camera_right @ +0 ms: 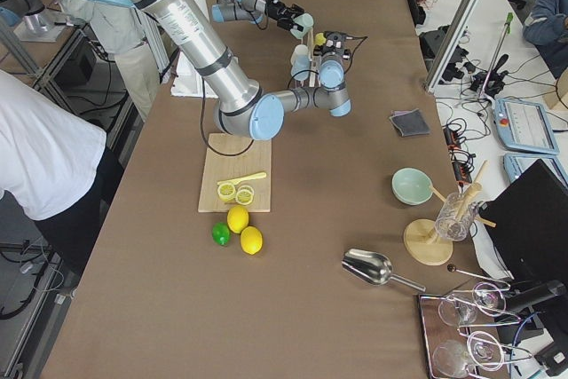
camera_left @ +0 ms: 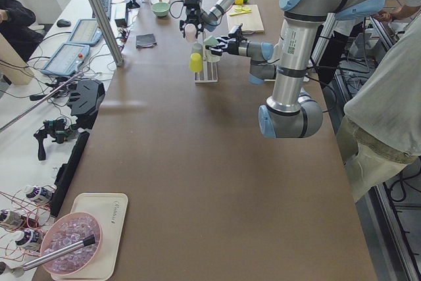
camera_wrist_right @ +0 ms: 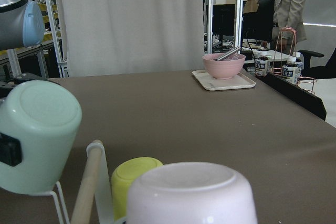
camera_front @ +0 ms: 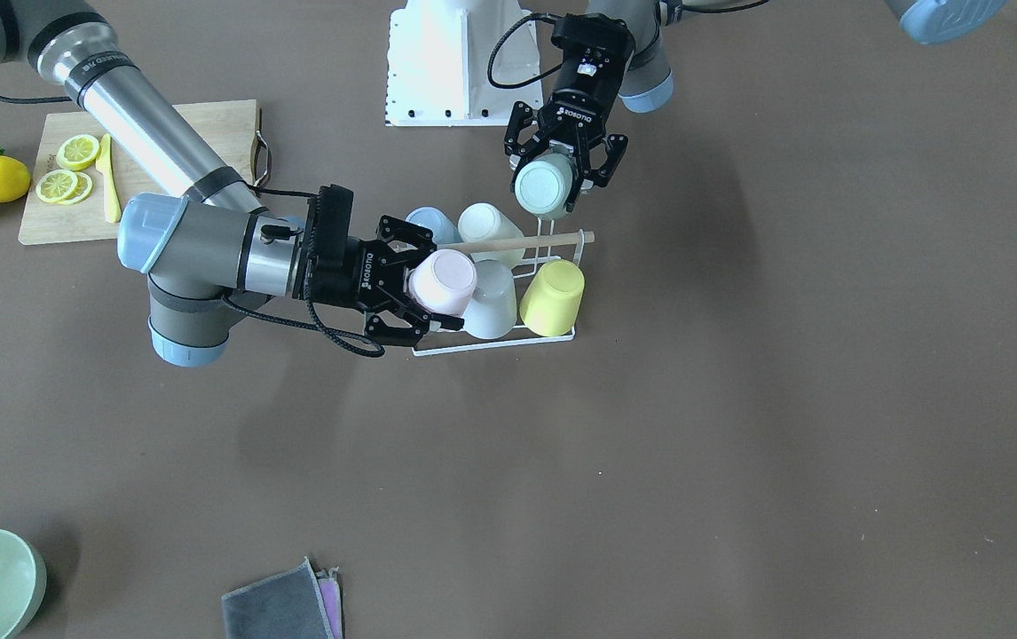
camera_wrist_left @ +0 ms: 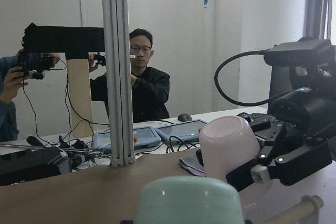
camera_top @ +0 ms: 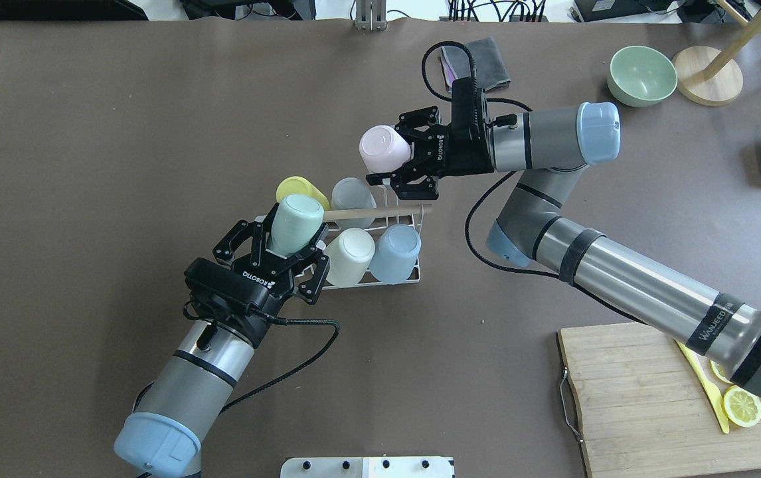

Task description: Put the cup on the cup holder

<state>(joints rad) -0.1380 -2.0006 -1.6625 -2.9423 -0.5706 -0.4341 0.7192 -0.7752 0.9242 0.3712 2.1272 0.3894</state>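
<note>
left tool (camera_top: 291,239): pinching the mint cup (camera_top: 295,222) across its wall, fingers on both sides
mint cup: mouth-down, tilted a little, base leaning away from the tool, above the left end of the cup holder (camera_top: 380,282), just beside the wooden rod (camera_top: 374,213); can't tell if it sits on a prong
cup holder: mid-tabletop, white wire, rod across the top
cups on holder: four, all mouth-down; yellow cup (camera_top: 301,189) and grey-white cup (camera_top: 352,196) on the far side of the rod, cream cup (camera_top: 350,255) and blue cup (camera_top: 395,251) on the near side
right tool (camera_top: 397,156): clamped on the pink cup (camera_top: 384,149), one finger each side
pink cup: tilted, base away from the tool, at the holder's far right corner, just beside the grey-white cup; contact with the wire not readable
right side: grey cloth (camera_top: 477,60), green bowl (camera_top: 643,75), cutting board (camera_top: 653,411) with a lemon slice (camera_top: 742,406) and a yellow knife (camera_top: 706,385)
</note>
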